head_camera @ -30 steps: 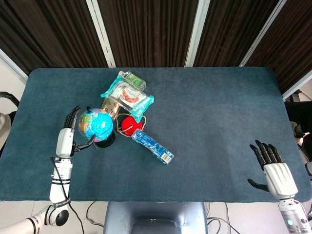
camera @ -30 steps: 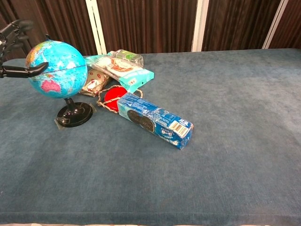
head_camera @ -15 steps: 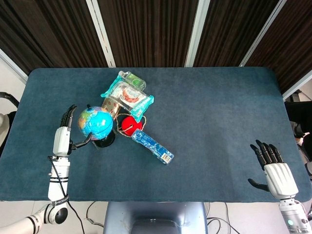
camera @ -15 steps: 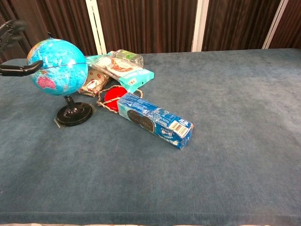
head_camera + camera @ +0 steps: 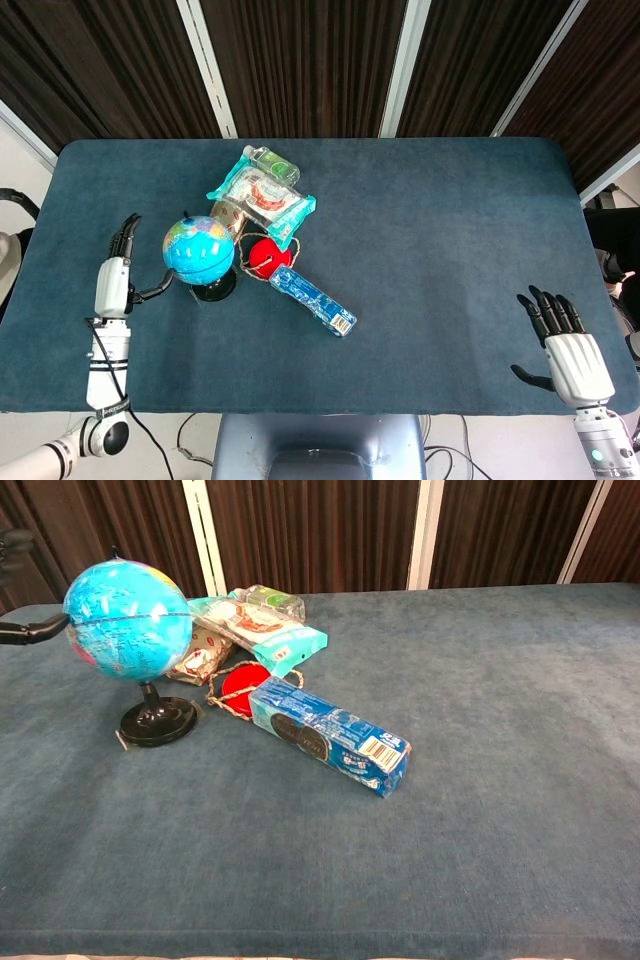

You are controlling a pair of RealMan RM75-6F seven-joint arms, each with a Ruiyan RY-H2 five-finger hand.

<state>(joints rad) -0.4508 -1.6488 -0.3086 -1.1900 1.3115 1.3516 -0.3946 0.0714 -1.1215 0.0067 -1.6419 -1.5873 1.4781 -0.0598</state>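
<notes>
The left robot hand sits at the left side of the blue bench, fingers spread and pointing up the bench, thumb stretched toward the globe. It holds nothing; the thumb tip lies just beside the globe's ball, and I cannot tell whether it touches. In the chest view only dark fingertips of this hand show at the left edge.

The globe stands upright on its black round base, the ball tilted on its stem, blue with patches of coloured land. Just right of it and a little farther back lies a small red-and-white printed packet, partly tucked under a teal snack bag with a clear window. A clear bottle with a green label lies at the far end of that bag.

In front of the bag sits a red disc ringed by a loop of twisted cord. A long blue biscuit box lies on its side, running diagonally from the disc toward the front right, barcode end nearest the front edge.

Well apart, near the front right corner, the right robot hand rests palm down, fingers apart and holding nothing.
</notes>
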